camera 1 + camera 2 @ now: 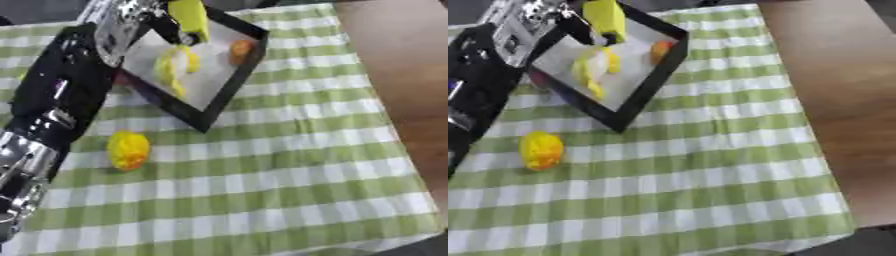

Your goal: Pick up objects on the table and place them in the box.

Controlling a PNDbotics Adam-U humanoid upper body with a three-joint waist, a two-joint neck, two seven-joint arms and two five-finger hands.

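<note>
Box: a black-walled square box [651,75] with a white floor sits on the green-and-white checked cloth [710,170].
Inside: yellow curved pieces [591,67] and an orange object [660,50].
Left hand [588,22]: over the box, fingers round a yellow block [606,17].
Outside: yellow rounded object [541,149] on the cloth.

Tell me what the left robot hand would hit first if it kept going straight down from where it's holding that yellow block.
Probably the box's white floor, beside the yellow pieces already inside. The left robot hand holds the yellow block over the box's far end; depth is hard to judge.
</note>
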